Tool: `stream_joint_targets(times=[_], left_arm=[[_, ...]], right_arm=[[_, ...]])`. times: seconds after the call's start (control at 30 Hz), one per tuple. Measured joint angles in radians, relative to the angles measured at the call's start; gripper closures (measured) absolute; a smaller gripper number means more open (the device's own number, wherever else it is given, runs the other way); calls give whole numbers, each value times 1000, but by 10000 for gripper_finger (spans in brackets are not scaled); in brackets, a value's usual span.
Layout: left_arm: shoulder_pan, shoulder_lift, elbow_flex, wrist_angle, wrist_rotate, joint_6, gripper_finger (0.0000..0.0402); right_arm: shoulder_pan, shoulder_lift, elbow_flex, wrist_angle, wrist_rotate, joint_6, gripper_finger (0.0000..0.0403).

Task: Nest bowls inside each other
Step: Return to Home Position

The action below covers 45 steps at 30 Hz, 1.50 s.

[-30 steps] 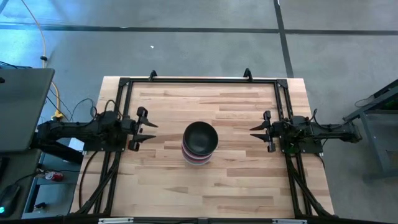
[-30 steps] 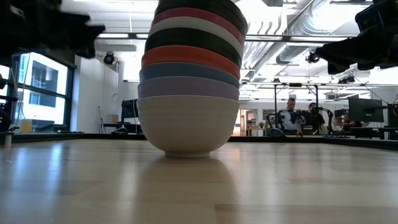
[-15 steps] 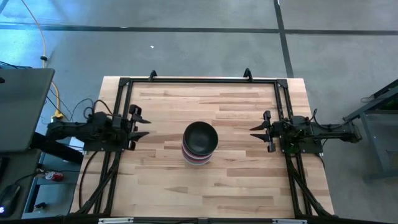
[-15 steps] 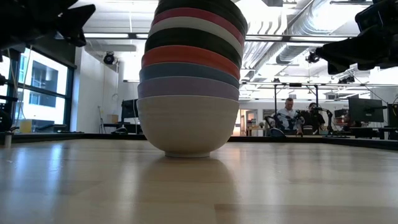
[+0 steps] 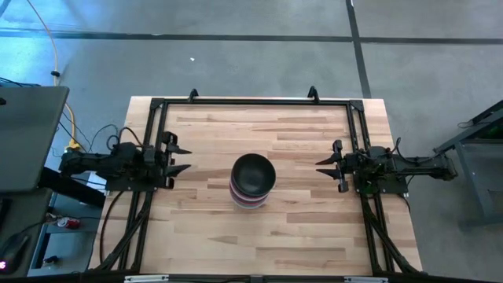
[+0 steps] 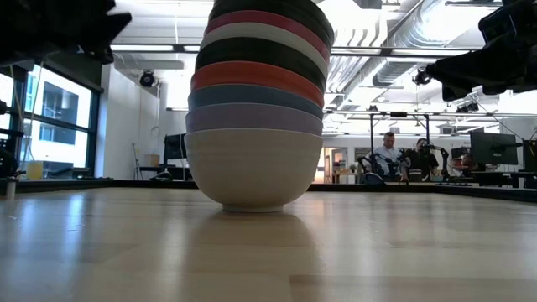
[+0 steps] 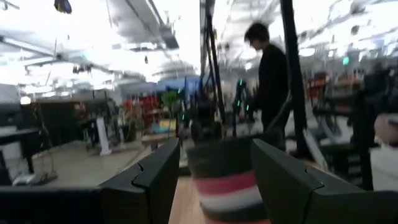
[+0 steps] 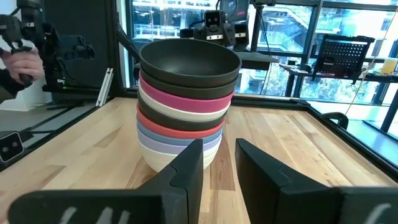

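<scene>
From above, the stack of bowls (image 5: 248, 201) is seen at the centre of the desk (image 5: 299, 228), with a black bowl (image 5: 252, 174) uppermost and no bowl lying loose on the wood. The left arm (image 5: 102, 163) lies at the 9 o'clock edge and the right arm (image 5: 393, 167) at the 3 o'clock edge, both well apart from the stack. The left jaws and the right jaws are each seen parted, with nothing held. In the low view the stack is read from the bottom up as cream, lavender, blue, red-pink, black, white, magenta and black, its top being cut off by the frame. Dark parts of the arms are seen at the upper corners, and people (image 6: 394, 158) are seen far behind the desk towards 3 o'clock. In the left wrist view the stack is framed in the gap between the parted left jaws, with a standing person (image 7: 270, 81) beyond the desk. In the right wrist view nine bowls can be counted, two black ones on top, and the narrower gap of the right jaws is aimed at the stack's foot. The nesting is judged complete, and the step in hand is judged to be the parking of the arms. The next move is judged to call only for the arms to be settled at their edges, clear of the stack, so that the tall pile is not knocked
</scene>
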Motion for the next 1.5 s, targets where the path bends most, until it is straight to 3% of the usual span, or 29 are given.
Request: stream_joint_targets(times=[0.3, 0.57, 1.07, 1.5], left_arm=[[0, 0, 0, -150, -5, 7, 216], [2, 0, 0, -260, -72, 9, 216], [2, 0, 0, -257, -74, -29, 216], [2, 0, 0, -257, -72, 27, 216]], right_arm=[[0, 0, 0, 0, 0, 0, 318], [0, 0, 0, 0, 0, 19, 318], [0, 0, 0, -1, 1, 46, 318], [4, 0, 0, -1, -16, 8, 318]])
